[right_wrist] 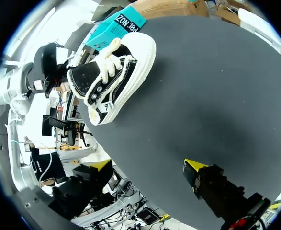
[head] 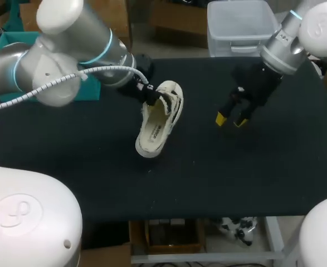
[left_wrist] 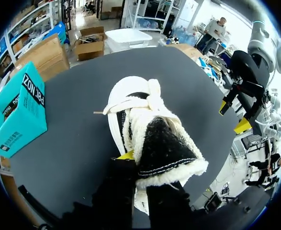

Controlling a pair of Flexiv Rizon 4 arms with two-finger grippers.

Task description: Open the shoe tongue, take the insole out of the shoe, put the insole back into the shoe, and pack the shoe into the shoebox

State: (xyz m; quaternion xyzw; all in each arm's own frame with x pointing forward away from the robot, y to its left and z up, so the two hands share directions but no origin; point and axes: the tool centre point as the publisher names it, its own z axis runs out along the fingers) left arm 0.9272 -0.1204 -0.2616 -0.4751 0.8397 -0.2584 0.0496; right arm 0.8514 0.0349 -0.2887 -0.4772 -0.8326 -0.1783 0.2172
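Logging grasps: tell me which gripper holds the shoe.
The left gripper, shut on the shoe; the right gripper hangs open and empty, apart from it.

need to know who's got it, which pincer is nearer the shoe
Left. The left pincer is shut on the shoe at its ankle end, holding it tilted. The right pincer hangs open over the table, apart from the shoe.

Black table [head: 208,178], dark matte top

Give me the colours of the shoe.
The shoe has a black upper, cream fleecy trim and laces, and a white sole. It shows best in the right wrist view.
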